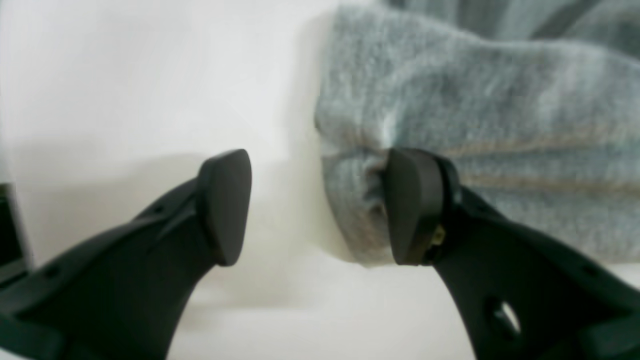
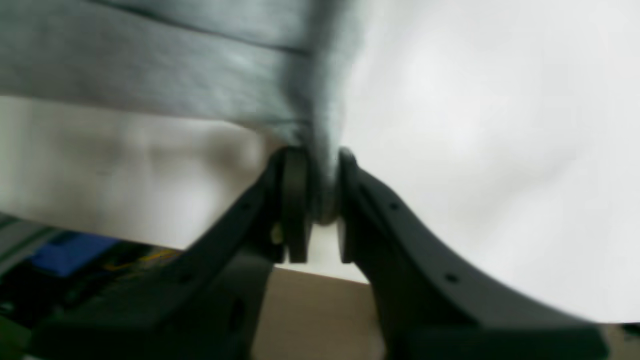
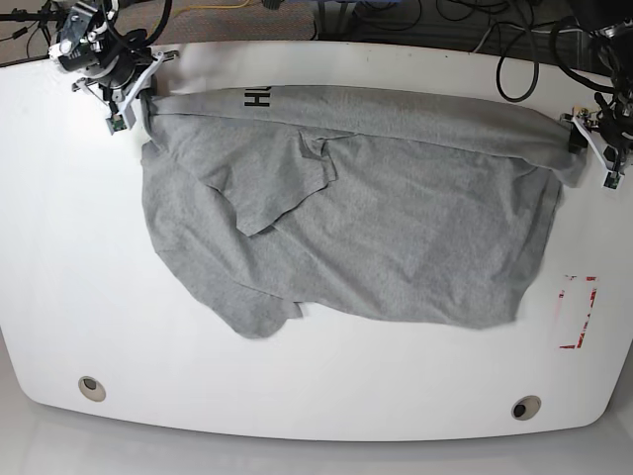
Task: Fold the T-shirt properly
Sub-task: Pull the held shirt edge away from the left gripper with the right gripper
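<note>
1. While spread across the white counter [image 3: 59, 247], the T-shirt [image 3: 396, 237] lies rumpled, its far edge rolled into a long band running from one arm to the other; black lettering shows on that band near the right arm's end.
2. Right jaws [image 2: 317, 210]: closed tight on a bunched fold of grey cloth, which rises from between the pads and stretches away to the left in the right wrist view. In the base view this gripper [image 3: 124, 94] sits at the shirt's far corner on that view's left.
3. Left jaws [image 1: 320, 205]: standing wide apart. One pad [image 1: 412, 205] touches the rounded end of the cloth roll [image 1: 450, 125]; the other pad [image 1: 225, 205] stands apart over bare counter. No cloth is pinched between them. In the base view this gripper [image 3: 593, 139] is at the shirt's far corner on that view's right.
4. Near half of shirt: lies loose and creased, one flap folded over toward the middle, hem ragged toward the counter's near edge.
5. Red-outlined rectangle [image 3: 577, 312]: marked on the counter just beside the shirt's edge, near the left arm.
</note>
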You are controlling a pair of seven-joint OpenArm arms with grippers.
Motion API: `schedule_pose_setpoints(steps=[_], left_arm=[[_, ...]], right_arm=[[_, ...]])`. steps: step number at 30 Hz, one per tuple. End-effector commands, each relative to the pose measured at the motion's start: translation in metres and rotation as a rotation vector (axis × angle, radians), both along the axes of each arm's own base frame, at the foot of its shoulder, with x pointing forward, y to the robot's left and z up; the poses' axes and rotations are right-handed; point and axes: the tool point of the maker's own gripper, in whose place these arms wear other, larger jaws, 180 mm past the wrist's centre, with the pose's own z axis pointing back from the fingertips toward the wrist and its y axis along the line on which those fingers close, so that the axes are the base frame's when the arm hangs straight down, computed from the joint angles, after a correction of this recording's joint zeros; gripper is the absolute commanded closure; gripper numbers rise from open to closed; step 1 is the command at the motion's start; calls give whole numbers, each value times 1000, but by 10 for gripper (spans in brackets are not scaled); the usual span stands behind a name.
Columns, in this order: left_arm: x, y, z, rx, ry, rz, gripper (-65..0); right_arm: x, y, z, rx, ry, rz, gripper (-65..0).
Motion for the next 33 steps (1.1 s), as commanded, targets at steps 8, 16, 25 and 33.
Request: schedule_pose_setpoints(steps=[8, 16, 25, 33], left_arm=[[8, 12, 8, 5, -56, 3, -393], [8, 12, 8, 5, -56, 3, -393], [8, 12, 8, 5, -56, 2, -393], [8, 11, 8, 4, -55, 1, -394]], right_arm=[[17, 1, 9, -86, 23, 246, -87], [21, 13, 7, -91, 39, 342, -87], [33, -13, 20, -188, 46, 414, -89], [47, -44, 39, -295, 48, 463, -222]])
